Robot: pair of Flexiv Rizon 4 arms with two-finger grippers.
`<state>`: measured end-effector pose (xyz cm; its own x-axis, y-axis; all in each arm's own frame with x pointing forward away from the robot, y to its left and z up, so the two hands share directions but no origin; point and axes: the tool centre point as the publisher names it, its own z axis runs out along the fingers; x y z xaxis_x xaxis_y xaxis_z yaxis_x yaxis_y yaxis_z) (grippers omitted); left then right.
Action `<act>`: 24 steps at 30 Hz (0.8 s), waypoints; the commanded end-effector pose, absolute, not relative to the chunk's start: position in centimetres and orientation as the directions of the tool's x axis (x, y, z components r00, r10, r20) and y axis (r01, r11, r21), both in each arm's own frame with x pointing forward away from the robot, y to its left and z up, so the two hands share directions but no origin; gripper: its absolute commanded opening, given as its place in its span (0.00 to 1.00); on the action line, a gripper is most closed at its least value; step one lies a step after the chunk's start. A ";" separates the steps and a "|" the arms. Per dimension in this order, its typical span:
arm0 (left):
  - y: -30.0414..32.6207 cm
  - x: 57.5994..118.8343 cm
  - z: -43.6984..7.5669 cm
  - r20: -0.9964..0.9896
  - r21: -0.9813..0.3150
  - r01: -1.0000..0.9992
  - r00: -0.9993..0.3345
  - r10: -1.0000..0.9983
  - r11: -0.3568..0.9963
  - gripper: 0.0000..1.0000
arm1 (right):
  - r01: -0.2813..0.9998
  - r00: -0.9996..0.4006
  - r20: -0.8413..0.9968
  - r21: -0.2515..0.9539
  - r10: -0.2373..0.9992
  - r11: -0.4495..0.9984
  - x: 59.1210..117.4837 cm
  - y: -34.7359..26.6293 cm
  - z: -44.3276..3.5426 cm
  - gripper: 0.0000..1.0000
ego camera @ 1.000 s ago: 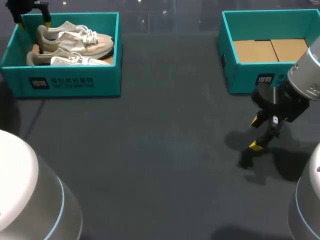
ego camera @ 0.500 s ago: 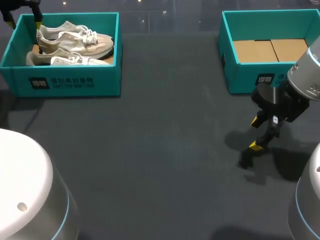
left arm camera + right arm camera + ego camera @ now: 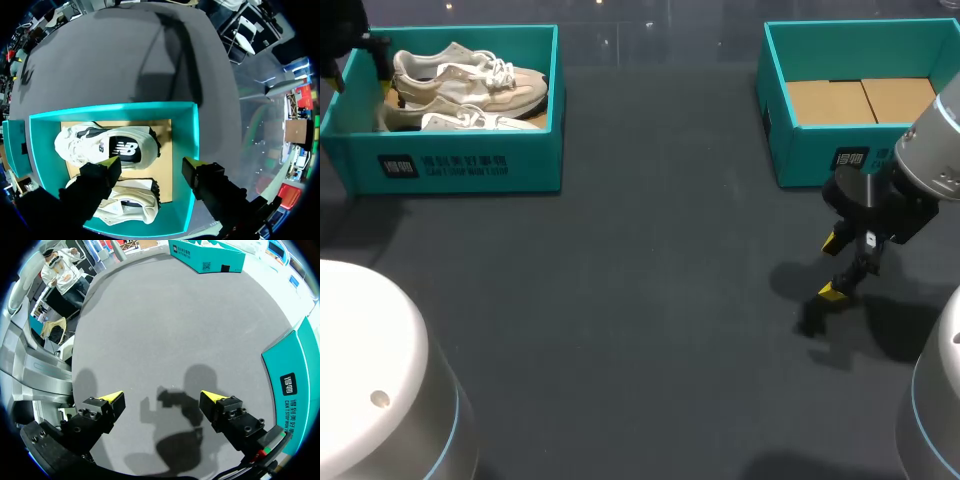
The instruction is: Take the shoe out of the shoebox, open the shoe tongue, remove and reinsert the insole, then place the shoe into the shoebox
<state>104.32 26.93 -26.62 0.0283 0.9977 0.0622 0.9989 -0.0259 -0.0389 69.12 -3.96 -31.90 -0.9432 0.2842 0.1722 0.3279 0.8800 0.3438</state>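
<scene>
Two beige and white sneakers lie side by side in the left teal shoebox [image 3: 470,170], the far shoe [image 3: 470,72] and the near shoe [image 3: 470,120]. My left gripper [image 3: 358,55] hangs at the box's left end, over the heels. In the left wrist view its fingers [image 3: 150,172] stand open above the heel ends of the far shoe [image 3: 107,147] and the near shoe [image 3: 125,207], touching neither. My right gripper [image 3: 840,266] hovers open over bare table in front of the right box, with nothing between its yellow tips [image 3: 163,397].
A second teal shoebox [image 3: 800,150] stands at the back right with only a cardboard floor inside; its wall [image 3: 295,380] is just beside the right gripper. Dark table stretches between the two boxes.
My left gripper has come forward from the far rim's left corner to over the box's left end, and its fingers have drawn a little closer together. The right arm has stayed still.
</scene>
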 end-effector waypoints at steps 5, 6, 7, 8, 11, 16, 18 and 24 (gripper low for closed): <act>27.8 103.6 -28.6 0.047 0.041 0.999 0.029 0.998 -0.031 0.89 | 0.328 -0.943 0.170 0.343 0.285 0.881 69.1 -3.9 -31.9 1.00; 27.8 103.6 -28.8 0.044 0.041 0.999 0.030 0.999 -0.032 0.89 | 0.328 -0.943 0.170 0.343 0.285 0.881 69.1 -3.9 -31.9 1.00; 27.8 103.6 -29.0 0.039 0.045 0.998 0.031 0.999 -0.033 0.89 | 0.328 -0.943 0.170 0.343 0.285 0.881 69.1 -3.9 -31.9 1.00; 27.7 103.7 -29.2 0.038 0.047 0.998 0.031 0.999 -0.033 0.89 | 0.328 -0.943 0.170 0.343 0.285 0.881 69.1 -3.9 -31.9 1.00; 27.6 103.8 -29.8 0.024 0.056 0.998 0.034 0.999 -0.035 0.91 | 0.328 -0.943 0.170 0.343 0.285 0.881 69.1 -3.9 -31.9 1.00; 26.8 104.2 -30.6 0.010 0.058 0.997 0.043 0.999 -0.044 0.91 | 0.328 -0.943 0.170 0.343 0.285 0.881 69.1 -3.9 -31.9 1.00; 26.6 104.1 -30.7 0.009 0.059 0.997 0.045 0.999 -0.046 0.91 | 0.328 -0.943 0.170 0.343 0.285 0.881 69.1 -3.9 -31.9 1.00; 26.2 104.0 -31.7 0.011 0.057 0.997 0.050 0.999 -0.050 0.87 | 0.328 -0.943 0.170 0.343 0.285 0.881 69.1 -3.9 -31.9 1.00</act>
